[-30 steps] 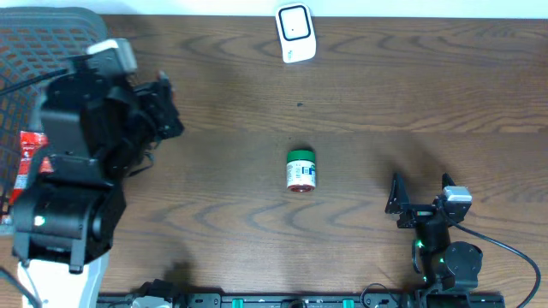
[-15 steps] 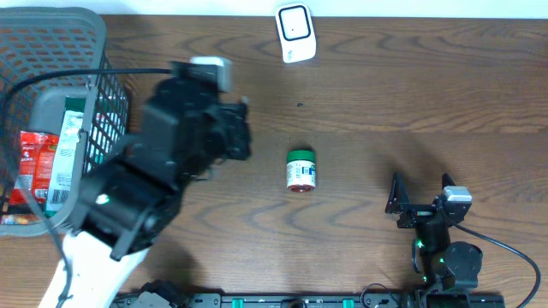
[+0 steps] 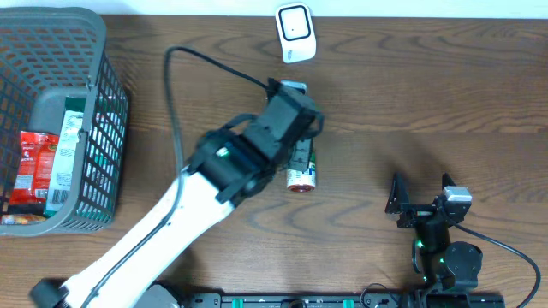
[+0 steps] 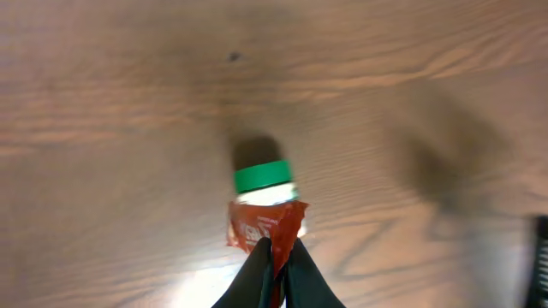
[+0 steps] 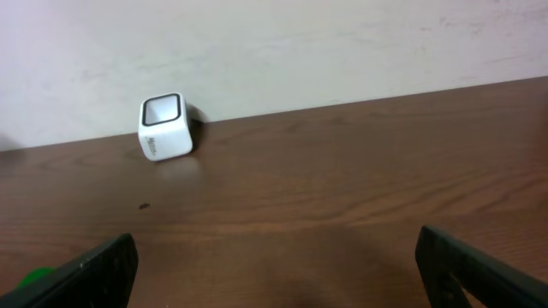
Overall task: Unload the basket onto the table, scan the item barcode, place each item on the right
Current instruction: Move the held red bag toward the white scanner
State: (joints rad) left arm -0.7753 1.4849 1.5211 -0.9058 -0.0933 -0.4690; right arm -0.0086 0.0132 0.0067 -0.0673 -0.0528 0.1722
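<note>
My left gripper (image 4: pixel 278 248) is shut on a crumpled red packet (image 4: pixel 261 224) that sticks out past its fingertips. In the overhead view the left gripper (image 3: pixel 301 156) hangs over the table's middle, right above a small jar with a green lid (image 3: pixel 301 178) lying on the wood; the packet is hidden there by the arm. In the left wrist view the jar's green lid (image 4: pixel 262 175) shows just beyond the packet. The white barcode scanner (image 3: pixel 295 32) stands at the table's far edge, also in the right wrist view (image 5: pixel 164 127). My right gripper (image 3: pixel 421 190) rests open near the front right.
A grey plastic basket (image 3: pixel 103 111) at the far left holds several packets, red and green ones among them. A black cable runs from the left arm's wrist across the table. A pale wall rises behind the table's far edge (image 5: pixel 342 51).
The left arm has swung from over the basket rightwards to the table's middle, ending above the jar. The right arm has not moved.
</note>
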